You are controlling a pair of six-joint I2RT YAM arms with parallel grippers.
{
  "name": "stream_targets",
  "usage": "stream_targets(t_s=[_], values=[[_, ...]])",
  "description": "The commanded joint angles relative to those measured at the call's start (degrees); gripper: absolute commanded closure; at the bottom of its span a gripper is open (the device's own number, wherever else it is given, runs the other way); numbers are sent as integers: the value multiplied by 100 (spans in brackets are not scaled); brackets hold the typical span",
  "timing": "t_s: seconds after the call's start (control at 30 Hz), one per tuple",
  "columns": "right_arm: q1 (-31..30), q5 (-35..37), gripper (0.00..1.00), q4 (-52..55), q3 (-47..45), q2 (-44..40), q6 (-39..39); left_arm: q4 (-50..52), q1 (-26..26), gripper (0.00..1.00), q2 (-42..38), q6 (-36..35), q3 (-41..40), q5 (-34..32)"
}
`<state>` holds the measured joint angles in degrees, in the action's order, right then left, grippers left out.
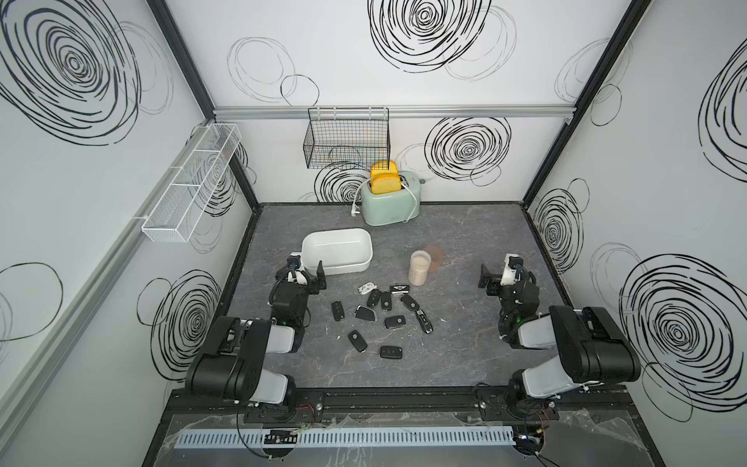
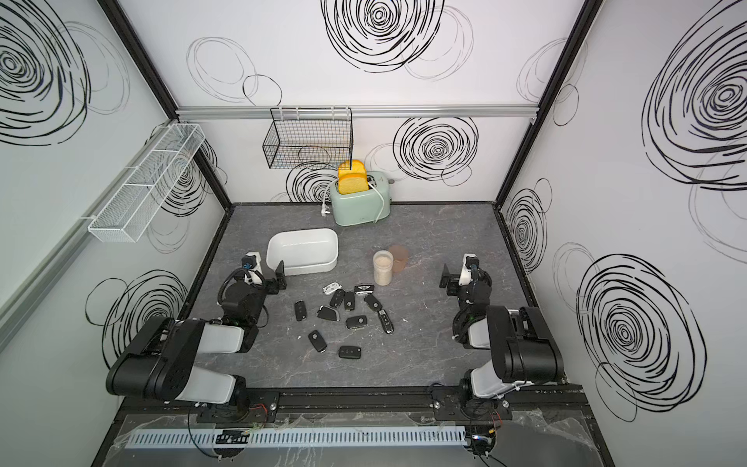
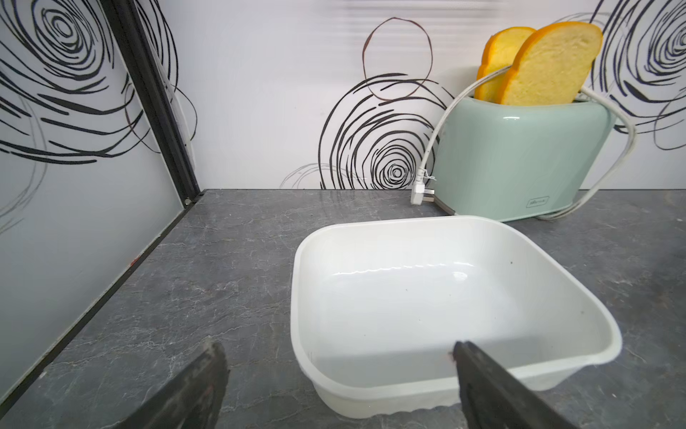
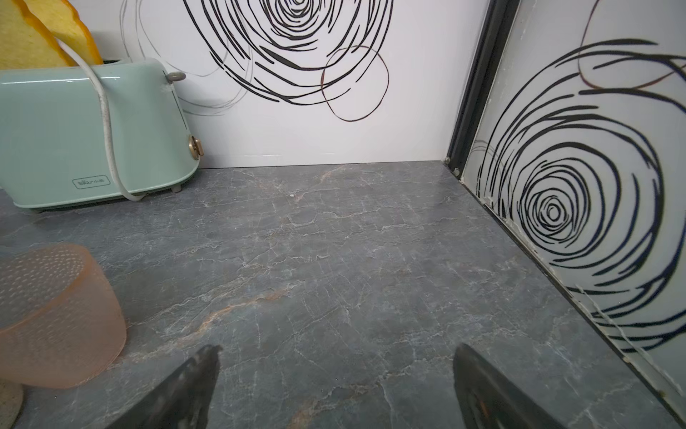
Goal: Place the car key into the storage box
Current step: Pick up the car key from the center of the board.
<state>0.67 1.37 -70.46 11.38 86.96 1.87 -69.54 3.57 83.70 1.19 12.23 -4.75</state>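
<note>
Grey marble-look tabletop, swirl-print walls all round. About eleven car keys lie flat in a loose scatter mid-table. None is in the storage box, which sits empty behind them on the left arm's side. Left gripper: jaws wide apart, holding nothing, at the box's near corner with one finger over the rim. The keys lie behind it, toward the robot's base (neither wrist camera sees a single key). Right gripper: also spread wide and empty, over bare table on the far side of the jar, well apart from the scatter. Handling guess: the fobs look light, rigid and smooth-shelled, and so low that they would likely skate if nudged. I'd pinch across the narrow sides with the fingertips right down at the surface. Best candidate is the lone black fob on the left arm's side, clear of its neighbours. The centre ones sit touching or nearly so.
</note>
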Motion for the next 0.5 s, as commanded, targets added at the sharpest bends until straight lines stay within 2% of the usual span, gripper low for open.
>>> stream_targets(t_s=[0.0, 0.47], values=[[12, -40, 1, -166, 45, -30, -82, -327, -55, 2, 24, -119, -1, 158], [13, -51, 1, -144, 56, -30, -82, -297, -85, 2, 24, -102, 8, 214]])
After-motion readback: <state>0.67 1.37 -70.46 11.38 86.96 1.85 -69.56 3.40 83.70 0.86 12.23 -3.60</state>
